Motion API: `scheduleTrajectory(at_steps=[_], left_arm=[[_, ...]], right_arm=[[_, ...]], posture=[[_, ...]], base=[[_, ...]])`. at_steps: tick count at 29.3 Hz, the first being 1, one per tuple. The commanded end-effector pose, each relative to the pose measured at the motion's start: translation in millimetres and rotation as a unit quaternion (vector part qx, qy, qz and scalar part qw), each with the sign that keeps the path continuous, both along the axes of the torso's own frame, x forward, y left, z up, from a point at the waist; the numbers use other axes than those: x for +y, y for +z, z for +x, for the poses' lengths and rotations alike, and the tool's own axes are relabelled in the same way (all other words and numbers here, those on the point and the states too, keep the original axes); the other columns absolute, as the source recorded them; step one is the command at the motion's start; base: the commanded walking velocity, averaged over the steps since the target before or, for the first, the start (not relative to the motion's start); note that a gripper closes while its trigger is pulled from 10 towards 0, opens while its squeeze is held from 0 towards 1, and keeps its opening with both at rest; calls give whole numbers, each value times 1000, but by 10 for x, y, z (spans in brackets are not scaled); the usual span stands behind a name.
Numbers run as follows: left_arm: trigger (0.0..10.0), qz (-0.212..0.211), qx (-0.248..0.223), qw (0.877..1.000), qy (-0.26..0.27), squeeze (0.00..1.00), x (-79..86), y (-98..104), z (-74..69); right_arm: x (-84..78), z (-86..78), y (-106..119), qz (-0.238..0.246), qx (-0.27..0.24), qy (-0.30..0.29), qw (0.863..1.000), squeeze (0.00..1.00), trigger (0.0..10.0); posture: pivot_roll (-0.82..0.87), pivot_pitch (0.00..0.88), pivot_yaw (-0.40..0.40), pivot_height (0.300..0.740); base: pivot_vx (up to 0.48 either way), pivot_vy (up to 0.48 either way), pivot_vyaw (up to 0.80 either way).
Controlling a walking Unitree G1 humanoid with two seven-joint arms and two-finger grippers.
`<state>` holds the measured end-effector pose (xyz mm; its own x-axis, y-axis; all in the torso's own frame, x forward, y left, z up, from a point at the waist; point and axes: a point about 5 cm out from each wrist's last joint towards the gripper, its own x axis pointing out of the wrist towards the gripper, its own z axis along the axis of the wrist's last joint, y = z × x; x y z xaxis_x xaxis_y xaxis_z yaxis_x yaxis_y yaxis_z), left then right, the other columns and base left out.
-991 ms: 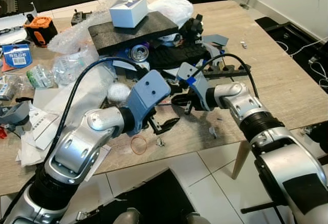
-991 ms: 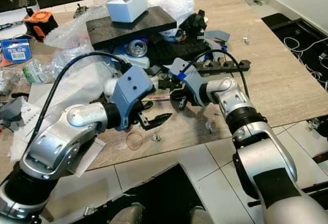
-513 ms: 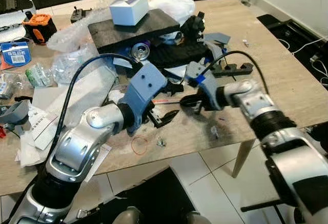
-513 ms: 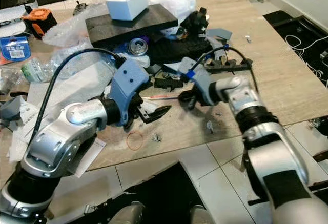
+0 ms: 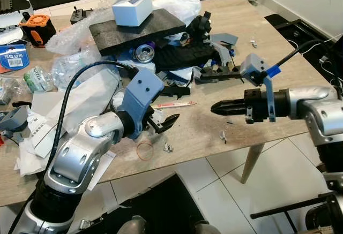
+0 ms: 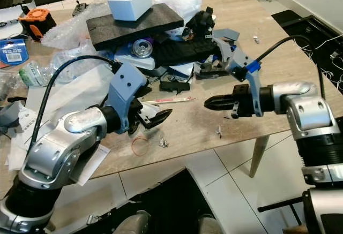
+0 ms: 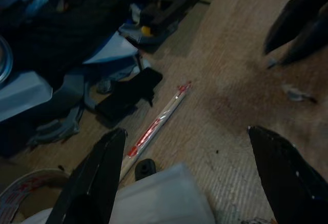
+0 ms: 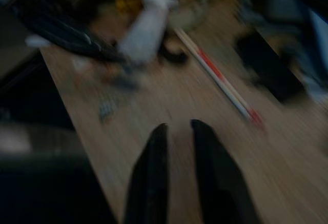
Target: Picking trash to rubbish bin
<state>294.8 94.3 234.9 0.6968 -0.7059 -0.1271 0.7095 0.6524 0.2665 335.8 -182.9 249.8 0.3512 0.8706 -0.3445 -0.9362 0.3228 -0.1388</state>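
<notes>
A thin red-and-white paper-wrapped stick point(image 5: 174, 105) lies on the wooden table point(image 5: 278, 78) between my two grippers. My left gripper point(image 5: 165, 122) hovers low just left of it, fingers wide apart, with the stick point(image 7: 156, 124) running ahead of them. A white crumpled piece point(image 7: 164, 198) sits close under that wrist. My right gripper point(image 5: 213, 107) points left from the right side, fingers point(image 8: 205, 172) together and holding nothing, a hand's width from the stick's end. An orange rubber band point(image 5: 144, 150) and small scraps point(image 5: 168, 148) lie near the front edge.
Behind the stick is a heap: black foam slab point(image 5: 139, 28) with a white box point(image 5: 131, 9), a can point(image 5: 143, 53), black parts, bubble wrap and bottles point(image 5: 40, 77) at left. Papers point(image 5: 43, 132) cover the left. The table's front edge point(image 5: 203, 161) is close.
My right arm has pulled back to the right, out of the clutter, and now points at the stick from farther off. The left gripper has stayed near the stick.
</notes>
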Motion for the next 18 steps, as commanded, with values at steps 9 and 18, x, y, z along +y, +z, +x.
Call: scheduleTrajectory(at_steps=[9,18], left_arm=[[10000,-7,-14,1000,5,0,-38,43,12],[10000,-6,-20,1000,1,0,12,128,45]], right_arm=[[196,162,-109,-5,-13,-27,1000,1000,10000],[324,407,-220,-25,-38,-46,998,1000,10000]], posture=[[35,259,14,740],[62,320,24,740]], base=[[0,0,0],[0,0,0]])
